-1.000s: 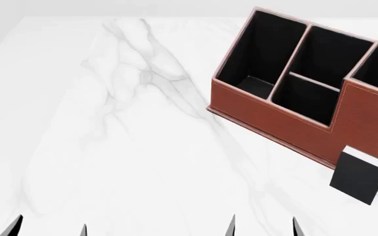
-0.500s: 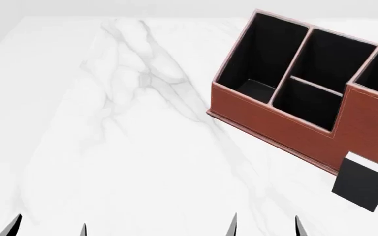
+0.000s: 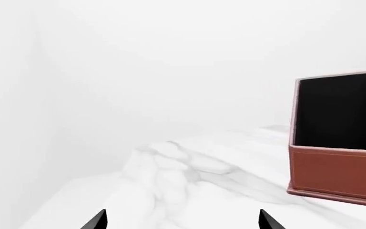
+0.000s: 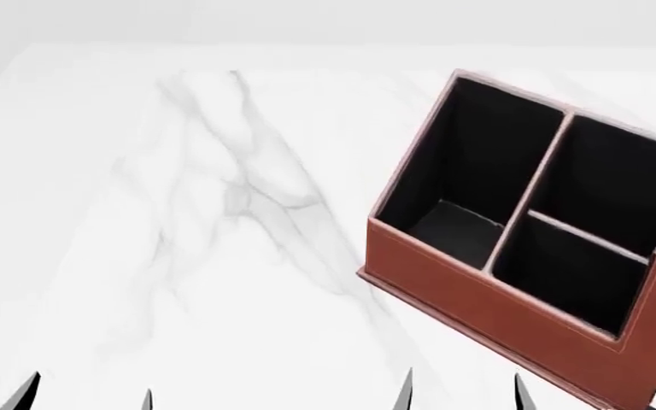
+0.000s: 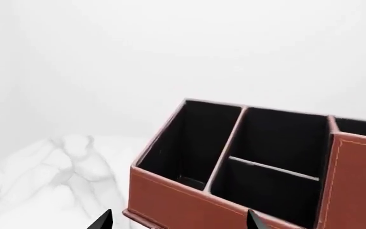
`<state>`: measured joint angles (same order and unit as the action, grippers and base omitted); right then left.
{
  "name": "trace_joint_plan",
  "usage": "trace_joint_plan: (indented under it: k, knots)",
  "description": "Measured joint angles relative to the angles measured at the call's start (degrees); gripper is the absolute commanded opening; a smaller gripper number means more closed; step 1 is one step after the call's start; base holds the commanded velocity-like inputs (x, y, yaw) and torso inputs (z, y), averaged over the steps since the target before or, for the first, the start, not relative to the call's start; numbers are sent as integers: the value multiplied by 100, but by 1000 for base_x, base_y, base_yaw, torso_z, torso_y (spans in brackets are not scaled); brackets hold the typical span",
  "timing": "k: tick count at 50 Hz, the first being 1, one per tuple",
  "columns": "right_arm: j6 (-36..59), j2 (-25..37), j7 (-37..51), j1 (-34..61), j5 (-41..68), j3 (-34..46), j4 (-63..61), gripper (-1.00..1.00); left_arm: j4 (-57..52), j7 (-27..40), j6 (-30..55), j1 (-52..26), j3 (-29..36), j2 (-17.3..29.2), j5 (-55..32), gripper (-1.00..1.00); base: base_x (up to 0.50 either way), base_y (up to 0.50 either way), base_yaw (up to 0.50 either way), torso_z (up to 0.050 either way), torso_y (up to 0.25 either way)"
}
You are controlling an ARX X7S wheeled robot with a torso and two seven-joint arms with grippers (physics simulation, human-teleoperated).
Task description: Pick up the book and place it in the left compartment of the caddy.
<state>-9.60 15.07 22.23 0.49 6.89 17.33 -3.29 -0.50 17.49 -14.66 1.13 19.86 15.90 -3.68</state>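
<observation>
Both end effectors, left [image 4: 89,395] and right [image 4: 461,391], are seen spread apart and empty, touching nothing, low over the worktop [image 4: 191,256]. The caddy [image 4: 465,295] is seen closer than a second ago. The book, previously leaning at its right front, is now out of frame, so reacquisition is likely needed.

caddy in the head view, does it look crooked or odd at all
Yes: the caddy sits skewed on the marble table, its front wall running diagonally rather than square to the view. Its compartments look empty; the left compartment holds nothing. No damage shows.
</observation>
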Motion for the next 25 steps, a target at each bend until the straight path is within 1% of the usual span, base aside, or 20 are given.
trace_joint_plan:
  k: [13,18,25]
  knots:
    - [-32,20,21,1,19,23,-5,100,-26,6,54,-2,33,21,-36,100,500,0,0,0,0]
    - [-48,27,13,5,40,39,-11,100,-36,-14,58,0,47,33,-82,100,402,0,0,0,3]
    - [-68,29,-8,17,102,55,-10,100,-15,-28,46,-12,64,42,-119,100,5,0,0,0,0]
